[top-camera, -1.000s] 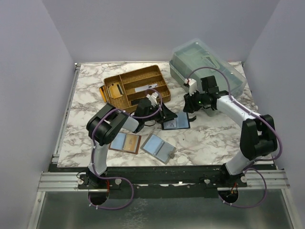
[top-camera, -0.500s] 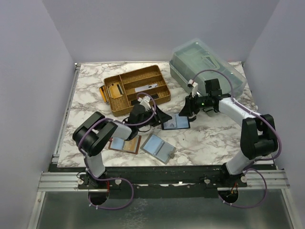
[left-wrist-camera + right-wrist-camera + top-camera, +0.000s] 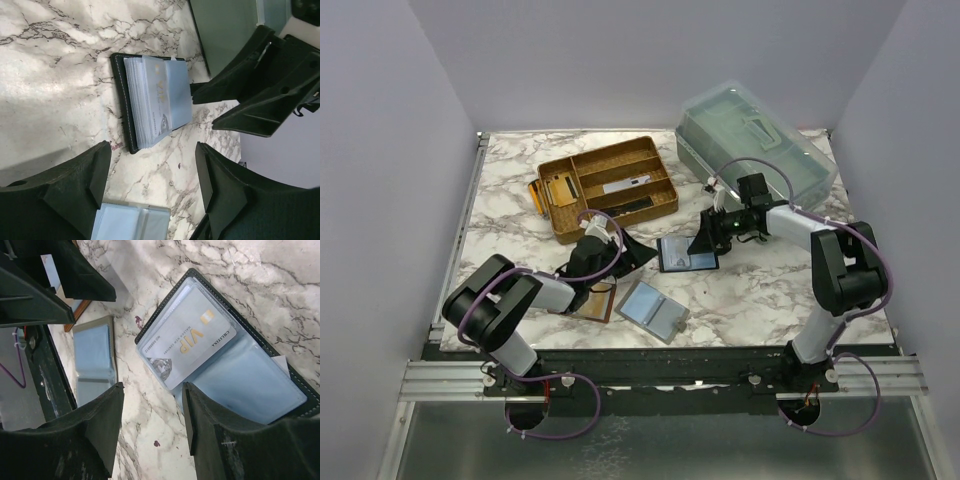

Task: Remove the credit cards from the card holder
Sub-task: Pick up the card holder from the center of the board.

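The black card holder (image 3: 686, 254) lies open on the marble table, blue-grey pockets up. In the right wrist view a pale silvery card marked VIP (image 3: 189, 339) sits in a clear pocket of the holder (image 3: 295, 382). In the left wrist view the cards (image 3: 159, 100) show edge-on as a stack in the holder (image 3: 121, 95). My left gripper (image 3: 632, 254) (image 3: 152, 172) is open and empty, low over the table just left of the holder. My right gripper (image 3: 706, 240) (image 3: 152, 412) is open and empty, low over the holder's right edge.
A brown holder with tan pockets (image 3: 584, 298) and a grey-outside holder (image 3: 653, 309) (image 3: 93, 356) lie near the front. A wooden tray (image 3: 655, 160) with gold-tan cards stands at the back left. A clear lidded box (image 3: 755, 138) stands at the back right.
My left gripper has drawn back to the near left, away from the holder. My right gripper has come down and left, onto the holder's right edge. The holder has not moved.
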Robot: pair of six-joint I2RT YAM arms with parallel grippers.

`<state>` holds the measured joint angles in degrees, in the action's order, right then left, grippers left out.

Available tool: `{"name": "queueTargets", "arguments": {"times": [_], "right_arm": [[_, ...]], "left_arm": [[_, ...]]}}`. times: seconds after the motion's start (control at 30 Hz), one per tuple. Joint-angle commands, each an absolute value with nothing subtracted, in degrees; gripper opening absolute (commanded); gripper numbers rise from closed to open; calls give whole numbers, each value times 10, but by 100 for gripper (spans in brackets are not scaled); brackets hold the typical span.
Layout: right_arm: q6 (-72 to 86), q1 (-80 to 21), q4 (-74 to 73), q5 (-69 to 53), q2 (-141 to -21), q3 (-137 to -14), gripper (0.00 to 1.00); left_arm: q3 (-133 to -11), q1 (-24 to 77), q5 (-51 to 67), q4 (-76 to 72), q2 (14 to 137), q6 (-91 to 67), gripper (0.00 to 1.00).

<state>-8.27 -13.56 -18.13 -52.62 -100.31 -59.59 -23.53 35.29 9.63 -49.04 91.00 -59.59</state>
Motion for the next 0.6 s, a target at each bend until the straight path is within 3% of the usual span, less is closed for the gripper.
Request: {"name": "queueTargets", "arguments": {"times": [0.0,0.57], "right_arm": [[-44,-142,-161,-517,-1038,-595,56],[53,-145,-123,-468,-1091,-593,54]], "left_arm": [[-236,350,118,-502,916,-597,73],[-266,350,166,-581,982,-617,68]]}}
